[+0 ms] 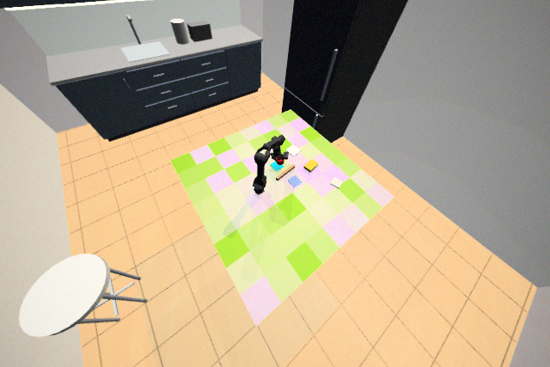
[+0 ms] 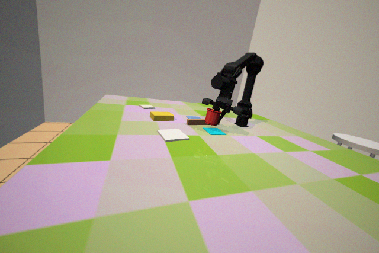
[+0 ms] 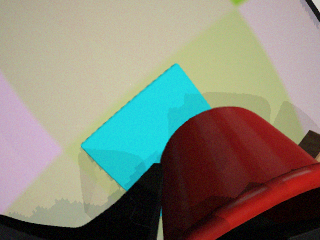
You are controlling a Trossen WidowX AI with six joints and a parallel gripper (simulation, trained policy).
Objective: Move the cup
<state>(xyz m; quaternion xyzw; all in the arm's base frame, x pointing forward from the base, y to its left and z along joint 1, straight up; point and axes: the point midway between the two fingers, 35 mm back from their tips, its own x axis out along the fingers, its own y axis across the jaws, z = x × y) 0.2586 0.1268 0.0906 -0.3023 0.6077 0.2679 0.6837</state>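
Observation:
A red cup (image 1: 279,161) (image 2: 212,117) (image 3: 225,160) hangs in my gripper (image 2: 219,113), slightly tilted, low above the cyan pad's area. My gripper is shut on the cup's wall, with one dark finger outside it. The cyan pad (image 1: 276,166) (image 2: 215,131) (image 3: 135,130) lies flat; in the wrist view the cup covers its right corner. The cup appears clear of the pad in the exterior view. The blue pad (image 1: 295,181) (image 2: 193,117) lies beyond the wooden bar, with nothing on it. The cup's inside is dark, and no marbles can be seen.
The wooden bar (image 1: 284,172) (image 2: 195,121) lies between the two pads, close to the cup. A yellow block (image 1: 310,165) (image 2: 161,117) lies farther out. One white tile (image 1: 293,149) (image 2: 173,134) is near the cyan pad, another (image 1: 336,182) (image 2: 146,106) farther off.

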